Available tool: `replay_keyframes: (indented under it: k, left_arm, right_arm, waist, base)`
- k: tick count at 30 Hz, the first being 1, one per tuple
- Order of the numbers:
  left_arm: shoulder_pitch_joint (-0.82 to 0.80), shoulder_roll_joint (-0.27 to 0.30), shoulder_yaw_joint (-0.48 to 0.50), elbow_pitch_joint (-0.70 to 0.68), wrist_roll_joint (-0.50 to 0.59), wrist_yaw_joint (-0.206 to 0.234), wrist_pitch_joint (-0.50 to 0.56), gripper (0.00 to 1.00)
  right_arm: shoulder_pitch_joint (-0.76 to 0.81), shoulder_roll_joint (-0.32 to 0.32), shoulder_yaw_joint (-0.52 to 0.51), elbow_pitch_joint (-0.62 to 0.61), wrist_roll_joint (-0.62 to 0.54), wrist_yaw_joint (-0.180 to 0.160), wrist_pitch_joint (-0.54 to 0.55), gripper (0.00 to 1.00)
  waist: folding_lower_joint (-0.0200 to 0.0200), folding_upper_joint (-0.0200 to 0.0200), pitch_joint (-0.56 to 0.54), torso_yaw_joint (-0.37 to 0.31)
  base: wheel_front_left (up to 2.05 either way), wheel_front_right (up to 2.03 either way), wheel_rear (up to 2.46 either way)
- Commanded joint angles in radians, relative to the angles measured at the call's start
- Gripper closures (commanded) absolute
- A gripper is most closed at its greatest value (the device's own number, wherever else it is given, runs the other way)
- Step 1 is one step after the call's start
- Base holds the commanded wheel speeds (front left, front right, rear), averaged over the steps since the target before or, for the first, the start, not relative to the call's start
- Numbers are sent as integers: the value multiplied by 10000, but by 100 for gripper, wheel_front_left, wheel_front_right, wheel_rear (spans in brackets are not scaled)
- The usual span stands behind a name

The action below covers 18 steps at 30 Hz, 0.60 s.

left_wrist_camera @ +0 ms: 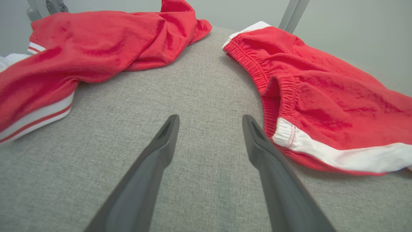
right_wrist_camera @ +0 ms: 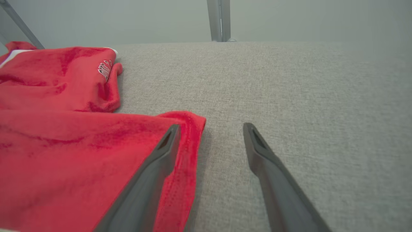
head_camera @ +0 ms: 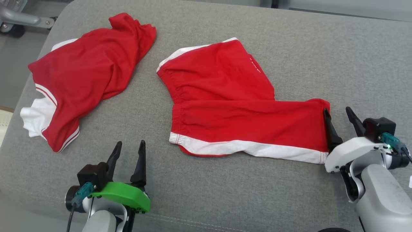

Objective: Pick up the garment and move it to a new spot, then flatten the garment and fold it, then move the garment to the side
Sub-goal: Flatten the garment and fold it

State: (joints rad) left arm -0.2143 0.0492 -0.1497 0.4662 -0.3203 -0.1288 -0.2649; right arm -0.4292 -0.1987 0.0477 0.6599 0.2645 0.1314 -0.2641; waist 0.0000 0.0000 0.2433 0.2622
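Note:
The garment, a pair of red shorts (head_camera: 231,106) with white side stripes, lies spread on the grey padded surface (head_camera: 322,58), one leg pointing right. My right gripper (head_camera: 337,110) stands open at the end of that leg. In the right wrist view one finger of the right gripper (right_wrist_camera: 211,125) lies over the red hem (right_wrist_camera: 190,141) and the other over bare grey fabric; nothing is gripped. My left gripper (head_camera: 130,143) is open near the front edge, to the left of the waistband. In the left wrist view the left gripper (left_wrist_camera: 210,117) is empty, with the shorts (left_wrist_camera: 322,96) to its right.
A second garment, a red shirt (head_camera: 87,74) with white trim, lies crumpled at the far left, also in the left wrist view (left_wrist_camera: 96,42). A metal frame (head_camera: 22,19) stands beyond the left corner. A grey post (right_wrist_camera: 219,19) rises behind the surface's far edge.

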Motion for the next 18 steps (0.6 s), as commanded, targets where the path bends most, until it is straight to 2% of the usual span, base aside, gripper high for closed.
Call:
replay_keyframes:
  k: [1, 5, 10, 18]
  left_arm:
    - [143, 25, 122, -21, 101, 0, 10, 0]
    - [453, 25, 713, -86, 574, 73, 10, 0]
    - [746, 25, 1310, -173, 909, 121, 10, 0]
    - [1171, 34, 1665, -118, 1063, 131, 10, 0]
  right_arm:
    - [264, 6, -92, -129, -82, -14, -3, 0]
    - [1171, 380, -392, -935, -191, -14, -3, 0]
    - [1766, 778, -132, -1735, -566, -14, -3, 0]
    - [2514, 1157, 394, -2334, -964, -14, -3, 0]
  waist:
    - [0, 0, -449, -458]
    - [0, 0, -915, -1104]
    - [0, 0, -1266, -1819]
    - [0, 0, -1966, -2495]
  base:
    - [0, 0, 0]
    - [0, 0, 0]
    - [0, 0, 0]
    - [0, 0, 0]
